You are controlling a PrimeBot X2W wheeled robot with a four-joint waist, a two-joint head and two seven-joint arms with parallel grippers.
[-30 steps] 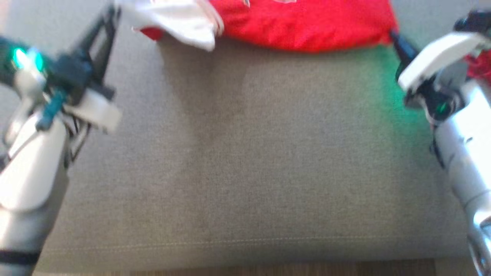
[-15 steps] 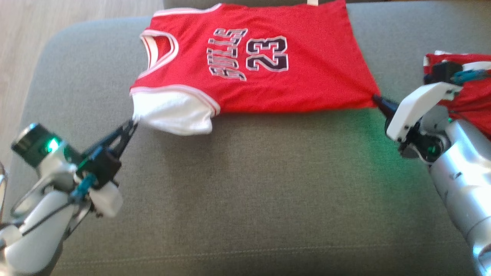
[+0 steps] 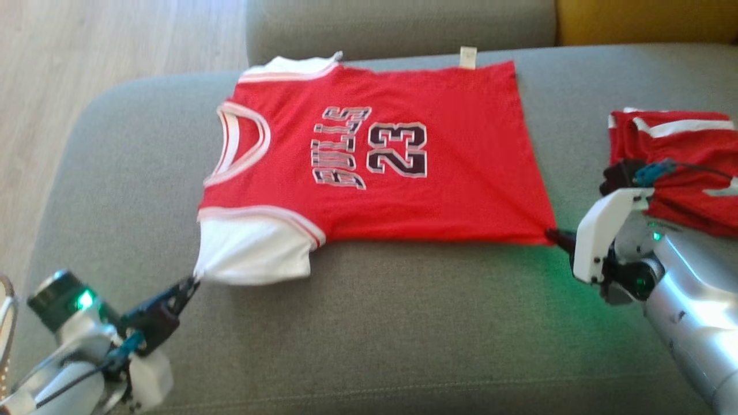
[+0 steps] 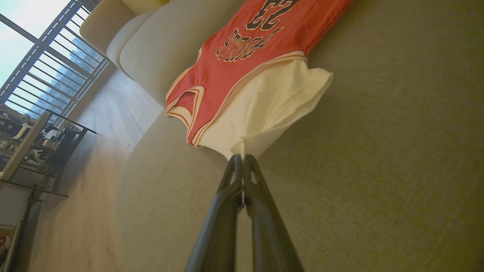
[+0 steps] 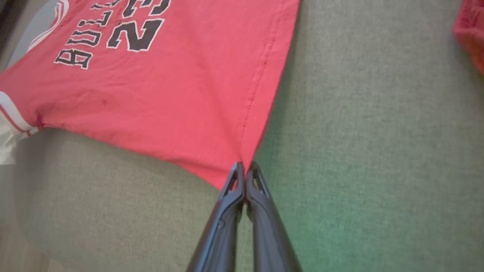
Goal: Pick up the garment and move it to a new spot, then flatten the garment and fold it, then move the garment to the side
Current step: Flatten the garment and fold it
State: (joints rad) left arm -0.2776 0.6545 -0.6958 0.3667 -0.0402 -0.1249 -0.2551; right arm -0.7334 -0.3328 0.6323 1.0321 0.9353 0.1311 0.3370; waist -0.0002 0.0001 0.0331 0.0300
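Note:
The garment [image 3: 403, 161] is a red jersey with white sleeves and the number 23, spread face up on the grey sofa seat [image 3: 375, 323]. My left gripper [image 3: 193, 282] is shut on the corner of the near white sleeve [image 4: 264, 102], as the left wrist view shows at its fingertips [image 4: 242, 158]. My right gripper [image 3: 550, 235] is shut on the near hem corner of the garment [image 5: 170, 83], pinched where the fingertips [image 5: 245, 168] meet. The cloth is pulled taut between the two corners.
A second red garment with white stripes [image 3: 680, 161] lies bunched on the seat at the right, behind my right wrist. Another grey seat section, with a yellow one to its right, stands beyond part of the far edge. Wooden floor [image 3: 86, 52] lies to the left, with a window and shelf [image 4: 34, 124] beyond.
The head camera has tilted up, so the whole jersey now shows. Both grippers keep their corners and have drawn the garment nearer along the seat.

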